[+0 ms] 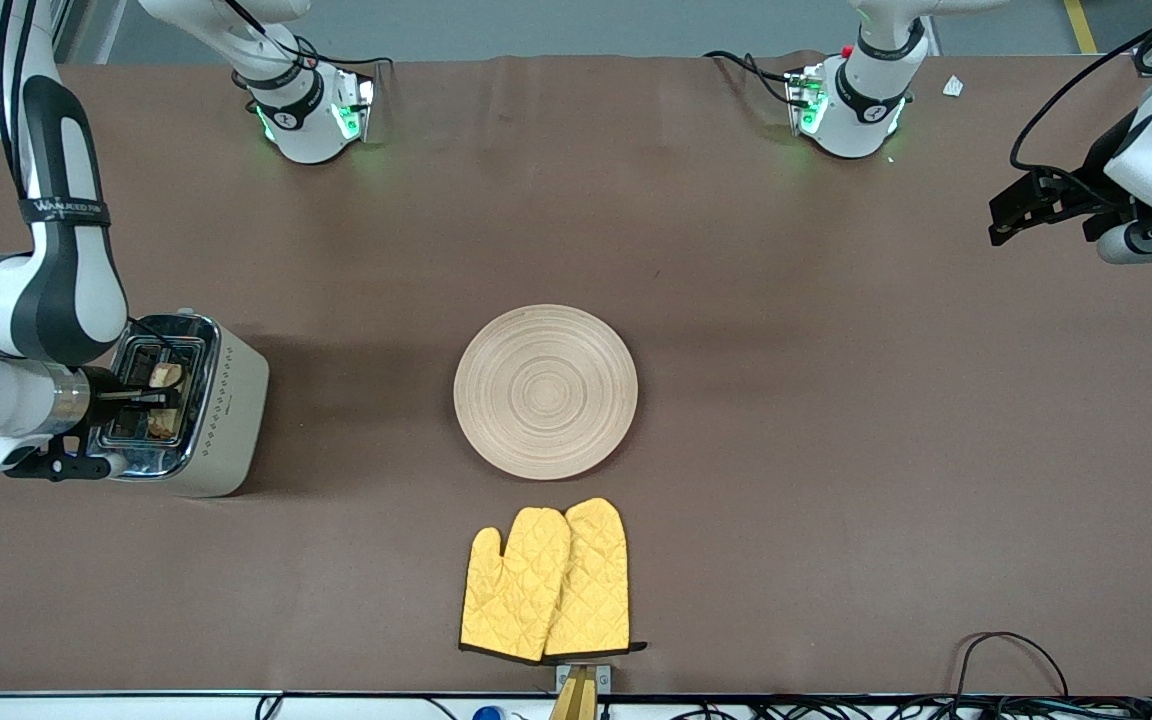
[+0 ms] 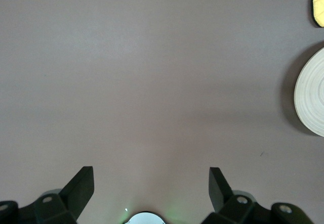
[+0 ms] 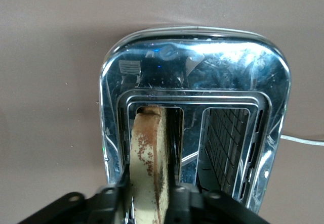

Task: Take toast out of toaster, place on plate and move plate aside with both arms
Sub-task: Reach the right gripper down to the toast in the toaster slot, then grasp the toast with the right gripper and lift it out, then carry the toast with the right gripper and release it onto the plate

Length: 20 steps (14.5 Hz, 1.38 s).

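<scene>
The toast [image 3: 147,148] stands on edge in one slot of the silver toaster [image 3: 228,72], and its top shows in the front view [image 1: 167,376]. My right gripper [image 3: 148,186] is over the toaster [image 1: 226,410] at the right arm's end of the table, with its fingers [image 3: 121,183] pressed on both faces of the toast. It also shows in the front view [image 1: 148,397]. The round light-wood plate [image 1: 545,391] lies bare at the table's middle, and its edge shows in the left wrist view [image 2: 311,92]. My left gripper [image 1: 1011,215] waits open and empty over bare table at the left arm's end [image 2: 150,176].
Two yellow quilted oven mitts [image 1: 548,580] lie nearer the front camera than the plate; a corner of them shows in the left wrist view [image 2: 319,4]. The toaster's second slot [image 3: 228,143] is empty. A black cable loop [image 1: 1006,650] lies by the near edge.
</scene>
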Tool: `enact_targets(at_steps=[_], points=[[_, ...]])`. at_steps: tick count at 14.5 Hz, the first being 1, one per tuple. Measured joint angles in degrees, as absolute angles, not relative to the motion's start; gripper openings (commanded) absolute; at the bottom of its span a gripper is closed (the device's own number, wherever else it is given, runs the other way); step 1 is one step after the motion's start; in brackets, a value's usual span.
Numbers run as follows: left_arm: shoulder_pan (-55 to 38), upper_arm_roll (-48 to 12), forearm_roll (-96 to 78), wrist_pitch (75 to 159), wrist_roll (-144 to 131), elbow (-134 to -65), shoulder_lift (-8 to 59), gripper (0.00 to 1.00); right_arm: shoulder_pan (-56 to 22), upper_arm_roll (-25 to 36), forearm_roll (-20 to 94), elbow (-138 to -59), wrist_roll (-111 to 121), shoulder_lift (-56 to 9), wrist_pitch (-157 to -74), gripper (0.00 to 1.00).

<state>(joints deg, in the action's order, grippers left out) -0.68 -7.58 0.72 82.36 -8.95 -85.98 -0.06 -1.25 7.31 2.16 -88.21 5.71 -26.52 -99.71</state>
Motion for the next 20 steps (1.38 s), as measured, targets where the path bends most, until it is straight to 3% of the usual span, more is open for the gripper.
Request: enact_targets(at_steps=[6, 12, 16, 20], points=[[-0.7, -7.6, 0.7, 82.4, -9.0, -86.0, -0.1, 1.00, -1.8, 6.3, 2.9, -85.8, 6.5, -22.5, -93.9, 0.10], [-0.7, -7.6, 0.7, 82.4, -9.0, -85.9, -0.1, 1.00, -3.5, -0.2, 12.8, -81.6, -6.1, -18.0, -85.9, 0.11], [-0.7, -7.5, 0.7, 82.4, -9.0, -85.9, 0.0, 1.00, -4.2, -8.1, 17.3, -82.2, -11.6, -20.8, -92.3, 0.11], [-0.6, -7.5, 0.7, 82.4, -9.0, -86.0, 0.3, 1.00, -5.2, -15.9, 22.5, -83.7, -18.9, -28.0, -105.5, 0.11]])
